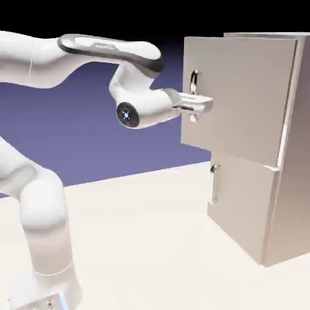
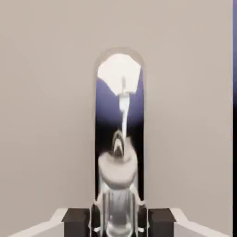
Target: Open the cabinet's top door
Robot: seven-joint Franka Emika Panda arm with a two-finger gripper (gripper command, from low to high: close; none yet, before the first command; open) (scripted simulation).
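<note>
- Cabinet [image 1: 284, 181]: stands upright on the table [image 1: 151, 230] at the exterior view's right.
- Top door [image 1: 242, 97]: swung partly out from the cabinet body, its free edge toward the arm; the lower door [image 1: 242, 206] sits flush.
- Handle [image 1: 194, 85]: slim vertical silver bar near the top door's free edge; fills the hand view's centre.
- Gripper [image 1: 195, 106]: level, clenched on the handle, fingers [image 2: 76, 220] either side of the bar.

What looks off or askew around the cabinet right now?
Nothing looks damaged. The top door stands swung out from the cabinet, as the job calls for, while the lower door sits flush. The pincer is shut on the top door's handle.
</note>
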